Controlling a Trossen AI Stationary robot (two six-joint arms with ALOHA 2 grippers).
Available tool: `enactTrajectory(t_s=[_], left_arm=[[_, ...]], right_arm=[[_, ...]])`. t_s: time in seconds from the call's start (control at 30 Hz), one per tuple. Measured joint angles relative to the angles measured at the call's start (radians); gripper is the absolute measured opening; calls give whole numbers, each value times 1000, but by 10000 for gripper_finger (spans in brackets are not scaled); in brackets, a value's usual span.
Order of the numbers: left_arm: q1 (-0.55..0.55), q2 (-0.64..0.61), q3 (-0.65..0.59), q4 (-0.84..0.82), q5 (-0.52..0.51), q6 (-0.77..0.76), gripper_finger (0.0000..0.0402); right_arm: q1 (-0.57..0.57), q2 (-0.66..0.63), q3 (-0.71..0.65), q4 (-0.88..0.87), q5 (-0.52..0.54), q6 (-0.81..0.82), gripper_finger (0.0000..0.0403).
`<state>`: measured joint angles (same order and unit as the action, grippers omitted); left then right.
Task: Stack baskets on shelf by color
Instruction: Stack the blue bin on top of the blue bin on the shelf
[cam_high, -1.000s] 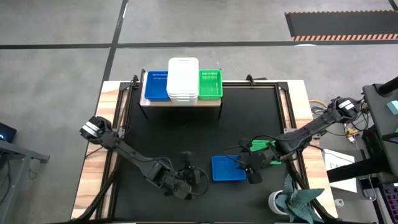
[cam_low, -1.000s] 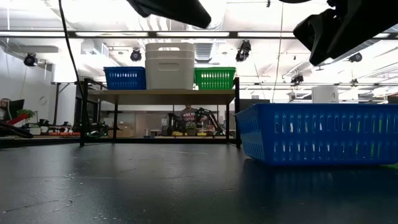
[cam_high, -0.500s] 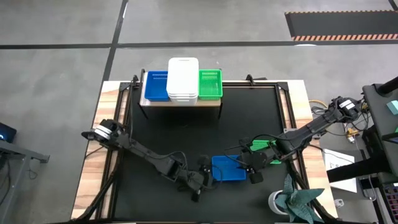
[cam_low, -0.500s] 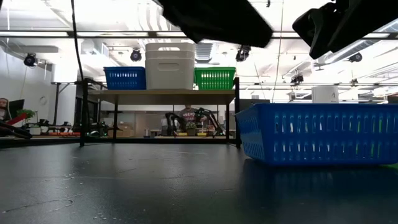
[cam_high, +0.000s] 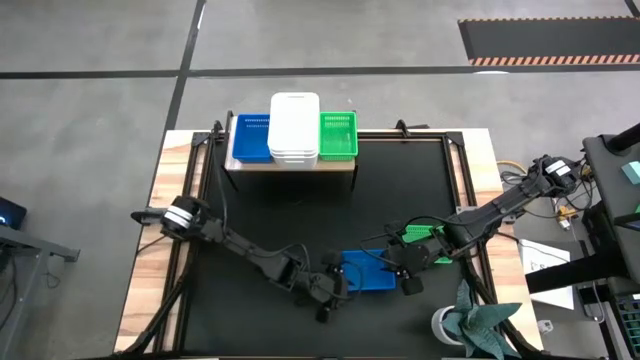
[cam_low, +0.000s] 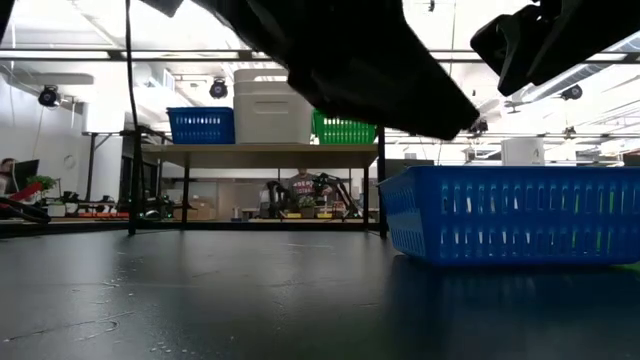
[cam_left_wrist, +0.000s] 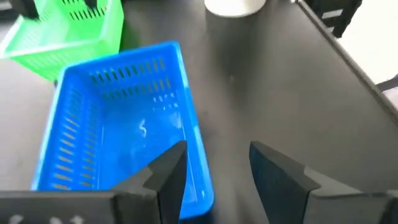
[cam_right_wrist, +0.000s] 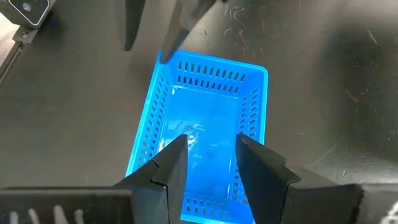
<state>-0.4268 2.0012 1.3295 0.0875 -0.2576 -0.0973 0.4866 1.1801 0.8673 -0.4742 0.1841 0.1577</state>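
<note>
On the wood-topped shelf (cam_high: 290, 166) at the far edge of the black surface (cam_high: 300, 220) stand a blue perforated plastic basket (cam_high: 251, 137), a stack of white plastic baskets (cam_high: 295, 128) and a green perforated basket (cam_high: 338, 134), side by side. Near the front, the left end effector (cam_high: 335, 287) hangs at the left end of a loose blue perforated basket (cam_high: 368, 271), fingers apart astride its front wall. The right end effector (cam_high: 407, 272) hovers over that basket's right end, fingers spread. Another green basket (cam_high: 424, 238) lies just beyond.
</note>
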Motion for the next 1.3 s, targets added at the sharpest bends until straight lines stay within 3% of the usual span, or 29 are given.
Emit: enactTrajectory(t_s=[0.43,0.7,0.97,1.17,1.3], left_arm=[[35,40,-11,-23,115,-86,150],[39,-15,7,-300,89,-105,85],[40,-132,7,-731,-31,-94,44],[40,-235,-5,-814,-36,-50,44],[40,-281,-2,-712,-36,-122,57]], right_arm=[[0,0,-1,0,1,2,128],[0,0,-1,1,1,6,128],[0,0,-2,5,2,14,128],[0,0,-2,8,2,16,128],[0,0,-2,5,2,4,128]])
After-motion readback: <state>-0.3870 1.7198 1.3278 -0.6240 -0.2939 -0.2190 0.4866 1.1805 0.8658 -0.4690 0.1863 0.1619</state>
